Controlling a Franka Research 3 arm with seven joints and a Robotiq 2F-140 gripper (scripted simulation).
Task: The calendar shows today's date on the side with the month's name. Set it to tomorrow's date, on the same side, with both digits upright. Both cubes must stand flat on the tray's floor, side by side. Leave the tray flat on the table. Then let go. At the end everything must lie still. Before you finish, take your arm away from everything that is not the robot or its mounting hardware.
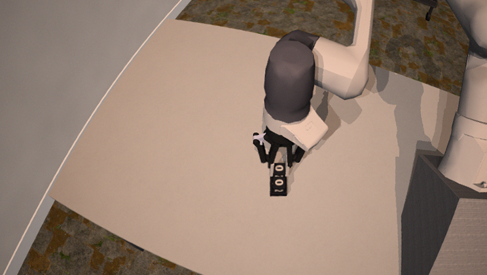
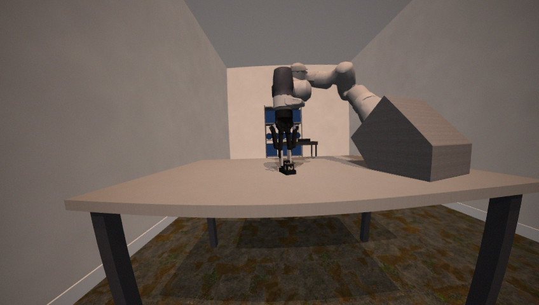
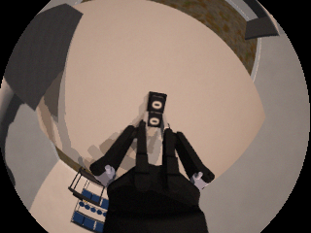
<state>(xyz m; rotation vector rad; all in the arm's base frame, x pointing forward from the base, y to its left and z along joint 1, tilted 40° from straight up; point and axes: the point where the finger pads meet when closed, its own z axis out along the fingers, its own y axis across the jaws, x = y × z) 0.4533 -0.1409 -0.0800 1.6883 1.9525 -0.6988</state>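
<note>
The black calendar tray lies in the middle of the table. It holds two black cubes with white digits in a row. The cube nearer the arm shows a 0 on top. The other cube also shows a 0 on top, with a 2 on the face below it. My gripper points straight down and is shut on the cube nearer the arm, with a finger on either side. The wrist view shows that cube at my fingertips and the other cube beyond. In the exterior view the calendar is small, under my fingers.
The robot's grey pedestal stands at the table's right side. A blue shelf and a dark bench stand beyond the table by the far wall. The table's curved edge runs at the left and front.
</note>
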